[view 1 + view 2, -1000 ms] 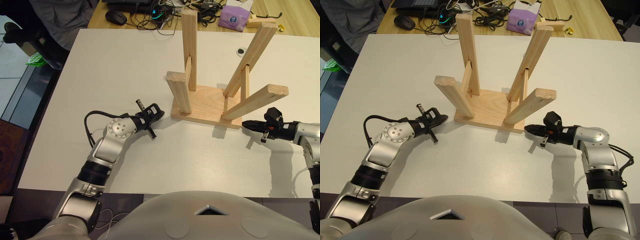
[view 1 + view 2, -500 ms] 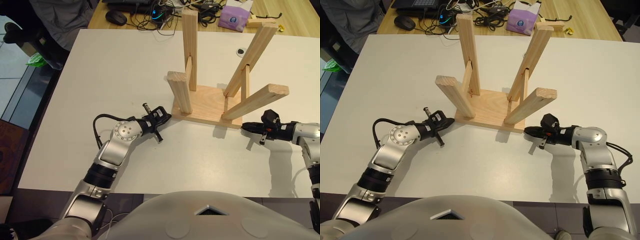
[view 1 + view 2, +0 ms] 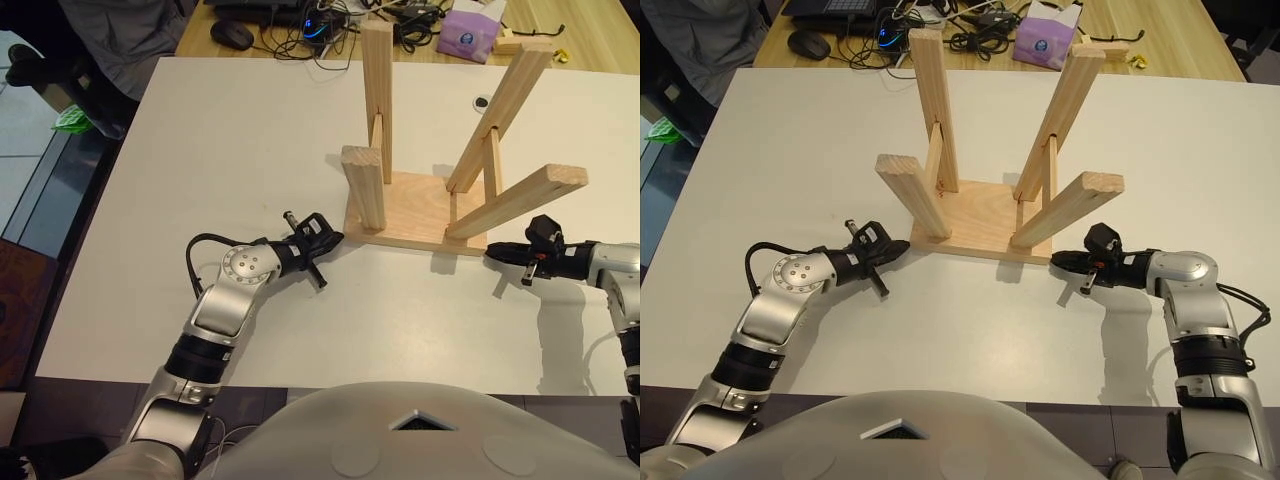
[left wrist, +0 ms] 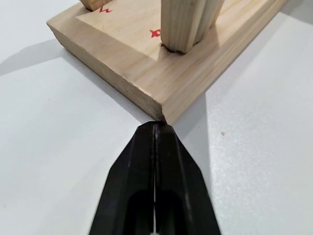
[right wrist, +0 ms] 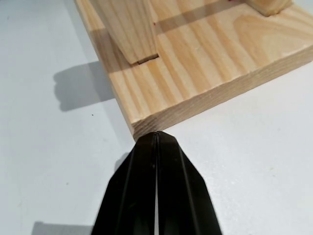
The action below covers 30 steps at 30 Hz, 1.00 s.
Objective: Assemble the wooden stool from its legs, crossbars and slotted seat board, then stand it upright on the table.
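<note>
Overhead, the stool [image 3: 1052, 125] sits inverted on the table [image 3: 790, 140]: seat board [image 3: 980, 215] flat, four legs [image 3: 935, 100] with long axes pointing up, splayed outward from the board. Left gripper [image 3: 335, 237] tips the board's near-left corner, right gripper [image 3: 492, 254] its near-right corner. Wrist views add detail: both finger pairs pressed together, gripping nothing, and red marks [image 4: 155, 33] beside the leg sockets.
</note>
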### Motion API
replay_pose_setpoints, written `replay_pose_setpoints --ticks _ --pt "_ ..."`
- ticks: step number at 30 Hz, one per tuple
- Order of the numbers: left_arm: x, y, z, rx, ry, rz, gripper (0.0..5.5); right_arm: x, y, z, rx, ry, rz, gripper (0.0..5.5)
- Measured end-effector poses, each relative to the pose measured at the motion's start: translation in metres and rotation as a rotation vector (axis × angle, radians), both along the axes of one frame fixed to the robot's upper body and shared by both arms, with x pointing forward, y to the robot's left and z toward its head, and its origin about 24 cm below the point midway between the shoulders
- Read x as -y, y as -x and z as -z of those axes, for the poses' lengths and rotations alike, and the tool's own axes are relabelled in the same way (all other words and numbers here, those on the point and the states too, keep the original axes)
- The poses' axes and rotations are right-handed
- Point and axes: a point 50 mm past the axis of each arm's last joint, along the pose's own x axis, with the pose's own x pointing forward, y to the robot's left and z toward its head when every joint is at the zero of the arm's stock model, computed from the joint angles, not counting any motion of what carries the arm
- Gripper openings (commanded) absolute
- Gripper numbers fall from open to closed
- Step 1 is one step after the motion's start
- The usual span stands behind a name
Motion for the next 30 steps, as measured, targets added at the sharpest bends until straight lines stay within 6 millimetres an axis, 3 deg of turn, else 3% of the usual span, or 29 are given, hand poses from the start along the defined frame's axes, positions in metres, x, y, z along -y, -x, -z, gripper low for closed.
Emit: replay_pose_setpoints --ticks 30 --pt "-0.004 -0.005 -0.022 0.012 0.164 -0.042 0.00 0.005 -0.001 -0.028 0.010 -0.129 0.079 0.05"
